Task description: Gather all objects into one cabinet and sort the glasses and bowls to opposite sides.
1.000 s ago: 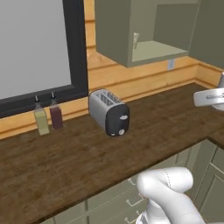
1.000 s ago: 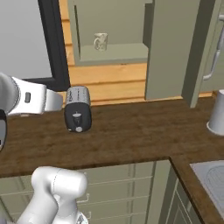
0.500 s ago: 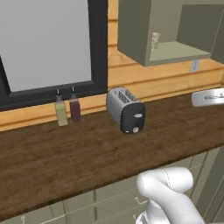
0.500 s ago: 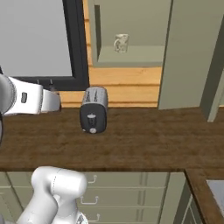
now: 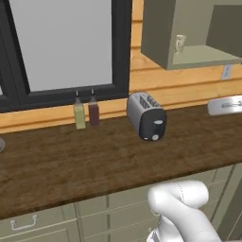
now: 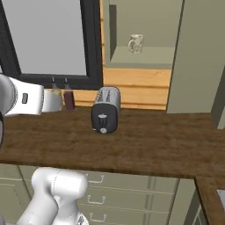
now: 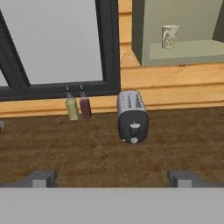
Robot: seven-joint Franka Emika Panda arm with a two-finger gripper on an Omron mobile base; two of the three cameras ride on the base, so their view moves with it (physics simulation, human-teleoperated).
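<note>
Pincer (image 7: pixel 112 178) spread wide, empty, facing toaster (image 7: pixel 133 116). Judged step: approach to open cabinet (image 7: pixel 183 53) holding glass (image 7: pixel 169 36). Next: find remaining objects.

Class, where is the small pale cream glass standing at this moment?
The small pale cream glass stands on the shelf floor of the open olive-green wall cabinet, near its left wall, above and right of the silver toaster.

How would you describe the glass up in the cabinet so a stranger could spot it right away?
Start at the big window, then look right to the open olive-green wall cabinet above the counter. On its pale shelf stands one small cream glass, alone up there, well above the toaster and the two bottles on the counter.
</note>
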